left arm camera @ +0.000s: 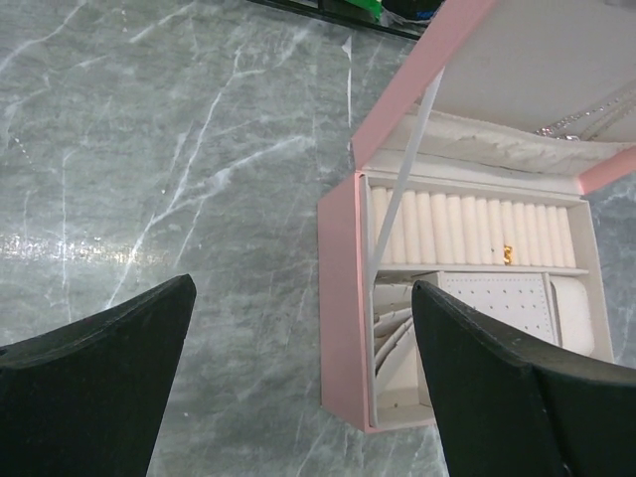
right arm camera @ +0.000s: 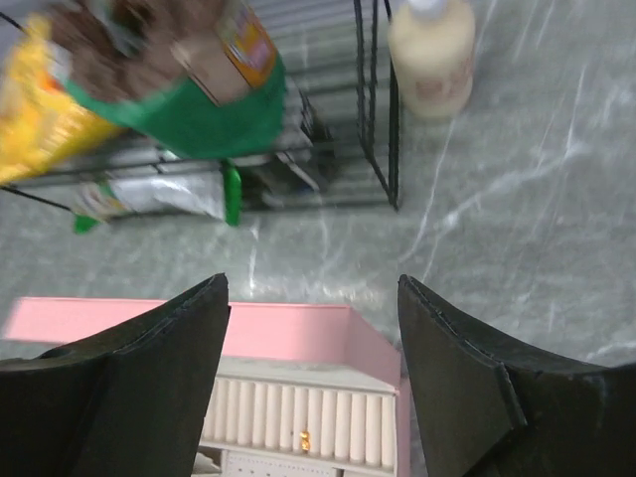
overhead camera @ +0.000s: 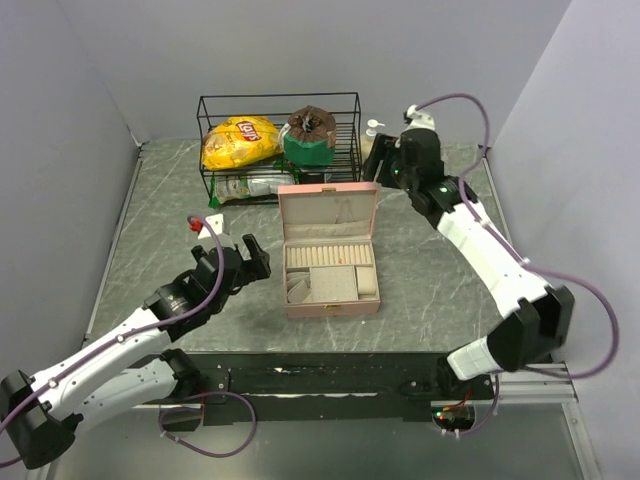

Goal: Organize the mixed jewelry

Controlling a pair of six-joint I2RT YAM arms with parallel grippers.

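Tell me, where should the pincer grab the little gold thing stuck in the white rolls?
Probably pinch the bit of the gold piece poking above the white rolls, coming straight down from above. It sits wedged between two rolls inside the pink box, so the sides are blocked.

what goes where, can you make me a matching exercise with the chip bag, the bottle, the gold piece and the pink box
1 chip bag
2 bottle
3 gold piece
4 pink box

a on the ring rolls
b inside the wire basket
c on the table beside the basket
d open, in front of the basket

Pairs: 1-b, 2-c, 3-a, 4-d
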